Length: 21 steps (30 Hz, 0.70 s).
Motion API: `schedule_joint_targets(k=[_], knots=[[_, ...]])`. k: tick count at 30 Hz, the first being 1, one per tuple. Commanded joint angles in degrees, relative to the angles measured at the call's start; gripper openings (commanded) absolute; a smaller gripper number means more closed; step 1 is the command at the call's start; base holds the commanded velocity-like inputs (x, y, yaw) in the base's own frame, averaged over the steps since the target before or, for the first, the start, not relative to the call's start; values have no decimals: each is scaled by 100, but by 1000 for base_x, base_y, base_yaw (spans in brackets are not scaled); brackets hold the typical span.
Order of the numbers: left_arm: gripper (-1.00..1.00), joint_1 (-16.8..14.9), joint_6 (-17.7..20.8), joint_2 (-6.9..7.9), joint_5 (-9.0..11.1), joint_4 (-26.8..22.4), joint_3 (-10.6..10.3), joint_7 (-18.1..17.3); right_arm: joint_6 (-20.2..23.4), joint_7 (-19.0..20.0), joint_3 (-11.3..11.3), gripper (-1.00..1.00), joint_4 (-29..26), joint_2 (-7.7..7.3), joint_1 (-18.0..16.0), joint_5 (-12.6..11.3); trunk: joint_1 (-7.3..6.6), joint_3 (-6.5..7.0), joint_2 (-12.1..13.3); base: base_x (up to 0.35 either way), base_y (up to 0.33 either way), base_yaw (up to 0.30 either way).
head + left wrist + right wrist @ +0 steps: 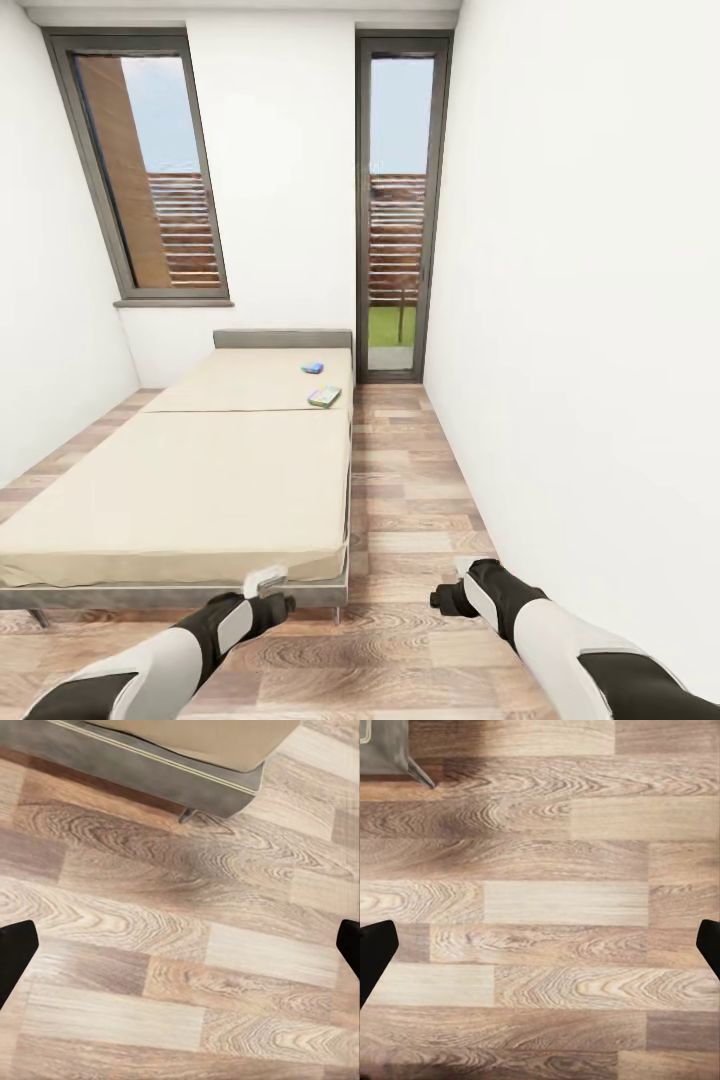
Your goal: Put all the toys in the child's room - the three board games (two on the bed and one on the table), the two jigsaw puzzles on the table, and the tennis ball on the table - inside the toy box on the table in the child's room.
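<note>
Head view: low beige-mattressed bed (190, 480) with grey frame runs lengthwise toward the far wall; a small blue box (313, 368) and green-yellow box (324, 397) lie near its headboard. Both pincers (180, 945) (540, 945) gape over wooden floor (420, 500).

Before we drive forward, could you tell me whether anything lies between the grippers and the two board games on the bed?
Nothing visible blocks the way. The board games lie near the headboard on the bed, beside bare wooden floor. Both grippers, left and right, hang empty at the bed's foot.
</note>
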Motion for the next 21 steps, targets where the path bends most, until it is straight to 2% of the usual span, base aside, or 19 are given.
schedule_joint_targets(k=[1,9,16,18,19,21], knots=[[100,-43,55,-24,22,-54,47,1,69,3,-3,100,-24,20,-55,-6,0,-6,-3,0,0,0],[100,-80,113,-101,49,-444,48,4,147,42,-2,100,-232,129,-178,-9,0,-6,-3,0,0,0],[100,154,187,-204,61,-1112,43,42,186,121,8,100,-716,195,-181,-11,0,-6,-3,0,0,0],[100,362,318,-251,66,-1616,40,98,201,141,7,100,-967,224,-170,-11,0,-6,-3,0,0,0],[100,362,318,-251,66,-1616,40,98,201,141,7,100,-967,224,-170,-11,0,-6,-3,0,0,0],[100,662,536,-301,70,-2293,31,154,212,153,0,100,-1164,254,-160,-11,0,-6,-3,0,0,0]])
